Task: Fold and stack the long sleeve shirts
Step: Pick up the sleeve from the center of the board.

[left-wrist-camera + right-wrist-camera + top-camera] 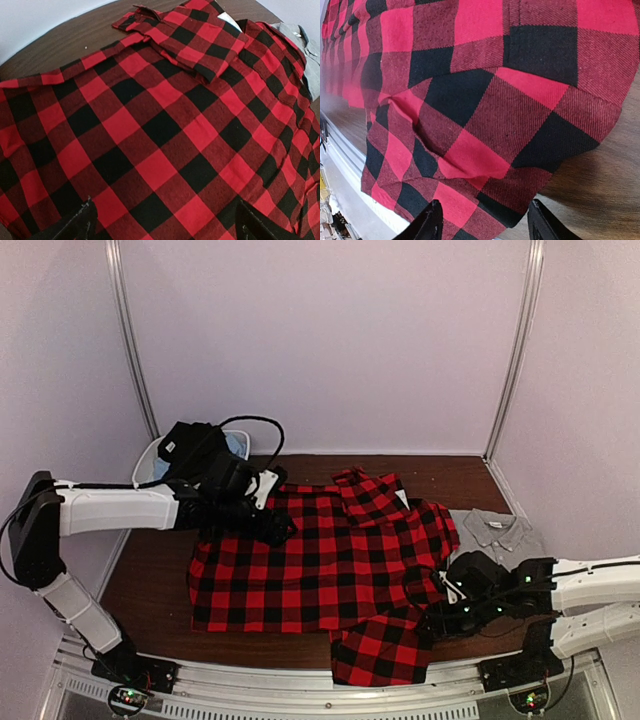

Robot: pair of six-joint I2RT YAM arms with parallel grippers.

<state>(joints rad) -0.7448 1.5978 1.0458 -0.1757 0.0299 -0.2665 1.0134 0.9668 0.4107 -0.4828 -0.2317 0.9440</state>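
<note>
The red-and-black check flannel shirt (300, 570) lies spread on the wooden table (150, 580). One sleeve hangs over the near edge. The left gripper (275, 528) hovers over its far-left edge, jaws wide. The right gripper (482, 225) sits at the near-right sleeve fold, jaws half apart, straddling cloth. The grey shirt (500, 532) lies just beside, right.

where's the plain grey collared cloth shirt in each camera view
top external: the plain grey collared cloth shirt lies at the right, at the edge of the red-and-black check flannel shirt.
left wrist: top right corner, past the flannel's edge.
right wrist: not in view.
shared landmark: the flannel fills much of all three views.
</note>
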